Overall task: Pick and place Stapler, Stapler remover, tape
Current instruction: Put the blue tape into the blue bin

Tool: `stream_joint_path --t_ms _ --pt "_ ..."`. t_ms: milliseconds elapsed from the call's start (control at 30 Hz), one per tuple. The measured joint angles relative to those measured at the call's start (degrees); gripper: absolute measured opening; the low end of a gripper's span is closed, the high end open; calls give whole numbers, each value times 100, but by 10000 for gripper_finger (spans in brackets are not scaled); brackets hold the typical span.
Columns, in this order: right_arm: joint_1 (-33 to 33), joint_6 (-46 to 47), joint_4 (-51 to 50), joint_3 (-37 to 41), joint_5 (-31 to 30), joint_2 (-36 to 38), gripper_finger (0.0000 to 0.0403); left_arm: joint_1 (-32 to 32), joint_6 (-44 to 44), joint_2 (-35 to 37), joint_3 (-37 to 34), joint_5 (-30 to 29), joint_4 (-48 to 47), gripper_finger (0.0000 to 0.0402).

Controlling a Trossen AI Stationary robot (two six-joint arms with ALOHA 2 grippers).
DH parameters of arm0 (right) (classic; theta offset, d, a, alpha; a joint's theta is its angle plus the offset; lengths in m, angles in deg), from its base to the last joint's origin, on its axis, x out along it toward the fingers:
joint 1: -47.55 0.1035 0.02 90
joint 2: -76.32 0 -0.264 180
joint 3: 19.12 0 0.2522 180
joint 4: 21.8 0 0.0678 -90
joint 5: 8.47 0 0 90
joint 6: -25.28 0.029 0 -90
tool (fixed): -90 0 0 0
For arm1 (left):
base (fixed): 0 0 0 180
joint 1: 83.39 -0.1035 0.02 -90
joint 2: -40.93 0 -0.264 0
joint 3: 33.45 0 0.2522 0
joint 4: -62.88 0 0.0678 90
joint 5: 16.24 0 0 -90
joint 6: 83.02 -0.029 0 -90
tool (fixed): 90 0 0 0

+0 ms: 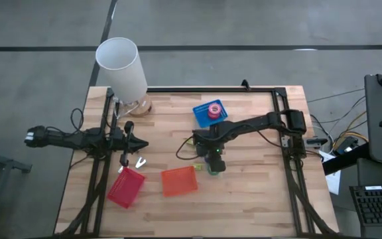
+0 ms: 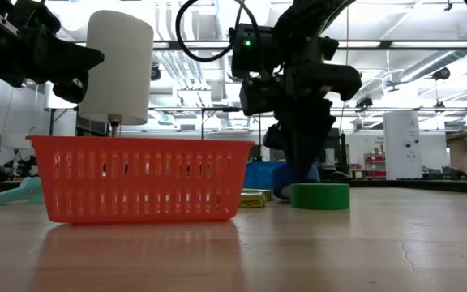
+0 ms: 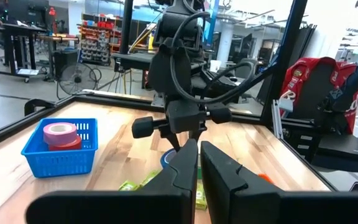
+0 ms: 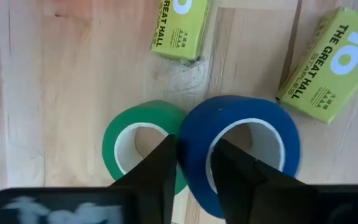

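Near the middle of the wooden worktop (image 1: pixel 244 199), the right claw (image 4: pixel 193 163) points straight down with its 2 dark fingers pinching the wall of a blue ring-shaped tape roll (image 4: pixel 241 149), one finger inside the ring and one outside. A green tape roll (image 4: pixel 138 146) lies flat, touching the blue one, and 2 yellow-green staple boxes (image 4: pixel 180 25) lie just beyond them. The blue slotted plastic bin (image 1: pixel 209 113) holds a pink tape roll (image 3: pixel 59 131) stacked on a red one (image 3: pixel 67 143). The orange slotted bin (image 1: pixel 179 180) sits near the claw; it is empty. A red bin (image 1: pixel 126 186) lies farther left. The left claw (image 3: pixel 199 163), fingers pressed together, hovers over the worktop's left side.
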Motion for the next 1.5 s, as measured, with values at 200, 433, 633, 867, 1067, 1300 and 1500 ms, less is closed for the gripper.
stream_joint_path --t_ms 200,433,633,867,1067,1300,1500 --pt "-23 48 -51 -2 12 11 38 1 0 2 0 0 4 23" --pt "-120 405 -156 0 -90 397 48 0 0 2 0 0 7 23" --pt "-454 404 -70 0 -955 814 50 1 0 2 0 0 14 23" --pt "-1094 602 541 0 -1190 896 50 1 -1 2 -1 0 10 23" --pt "-1485 900 1042 0 -1236 896 47 1 0 2 -1 -1 9 23" --pt "-1741 1458 1625 0 -1424 621 51 0 0 2 0 0 7 23" --pt "-1765 1519 1441 2 -1682 376 52 1 0 4 -1 0 4 23"
